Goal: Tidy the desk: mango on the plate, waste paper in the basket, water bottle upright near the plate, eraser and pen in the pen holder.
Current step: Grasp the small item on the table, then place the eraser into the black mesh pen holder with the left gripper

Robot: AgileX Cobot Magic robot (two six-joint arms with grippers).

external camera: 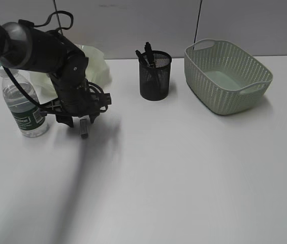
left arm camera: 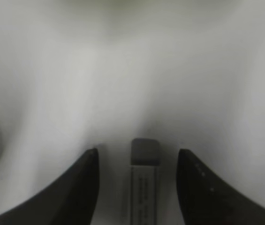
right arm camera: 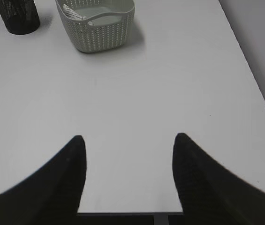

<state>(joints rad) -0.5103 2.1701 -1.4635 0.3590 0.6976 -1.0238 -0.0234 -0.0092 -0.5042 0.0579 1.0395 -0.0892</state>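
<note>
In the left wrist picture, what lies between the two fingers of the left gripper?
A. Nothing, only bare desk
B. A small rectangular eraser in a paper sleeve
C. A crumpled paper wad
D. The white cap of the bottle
B: the left wrist view shows the eraser, a grey block end with a printed sleeve, lying on the desk between the open jaws of the left gripper, which do not touch it.
</note>
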